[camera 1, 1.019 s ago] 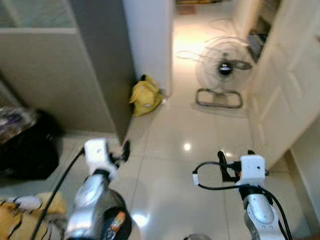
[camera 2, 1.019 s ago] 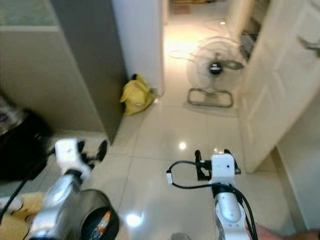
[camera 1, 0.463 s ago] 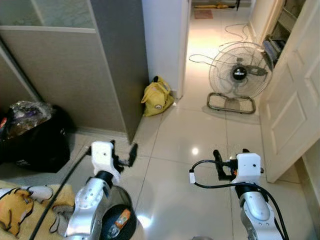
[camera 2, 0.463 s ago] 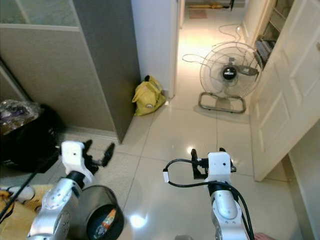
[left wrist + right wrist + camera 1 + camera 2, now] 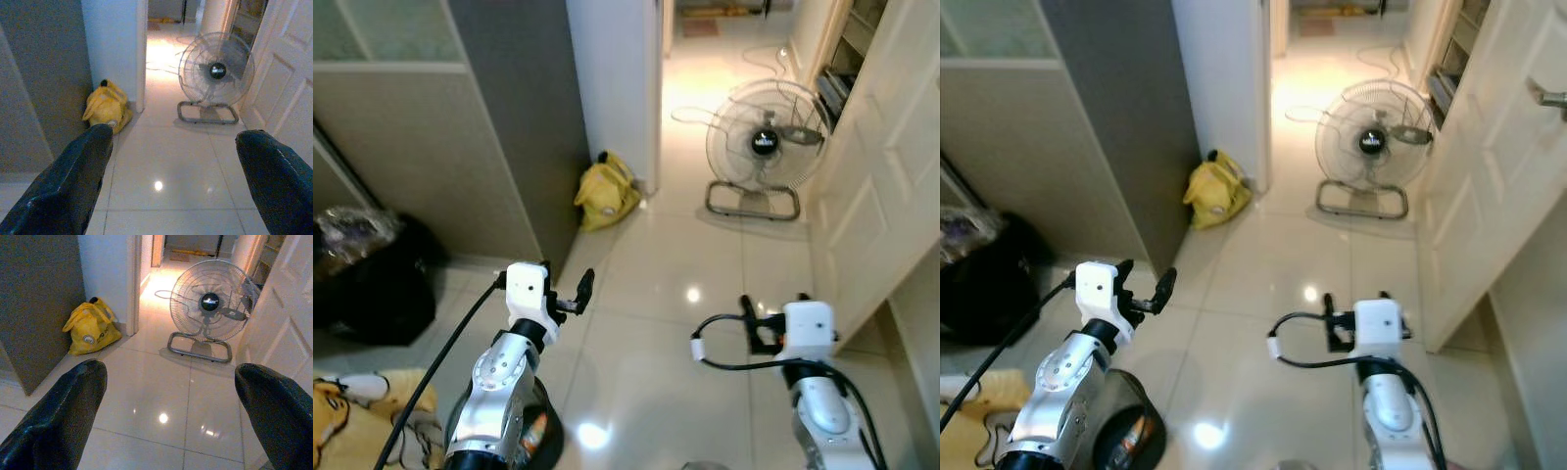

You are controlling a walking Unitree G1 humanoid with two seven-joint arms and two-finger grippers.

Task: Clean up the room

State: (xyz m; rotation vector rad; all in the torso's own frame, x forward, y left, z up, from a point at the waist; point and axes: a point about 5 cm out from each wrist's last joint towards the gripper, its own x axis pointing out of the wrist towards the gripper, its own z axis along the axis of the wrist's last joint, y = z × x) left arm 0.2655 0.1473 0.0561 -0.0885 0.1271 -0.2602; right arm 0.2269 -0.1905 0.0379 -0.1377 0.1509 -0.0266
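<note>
Both arms raised ahead, nothing held. Left gripper (image 5: 171, 166): fingers spread wide, empty. Right gripper (image 5: 168, 401): fingers likewise well apart, empty.

Likely target: yellow bag (image 5: 605, 192), slumped on the tiled floor (image 5: 675, 323) against the corner of the grey partition (image 5: 509, 117), just beside the white doorframe. From the head view it lies at about 12 o'clock of the left gripper, 11 o'clock of the right.

Judgement: left arm is nearer. Bag's handles point up and toward the wall; long axis unclear.

Standing fan (image 5: 766, 147) at 1 o'clock, apart from the bag.
</note>
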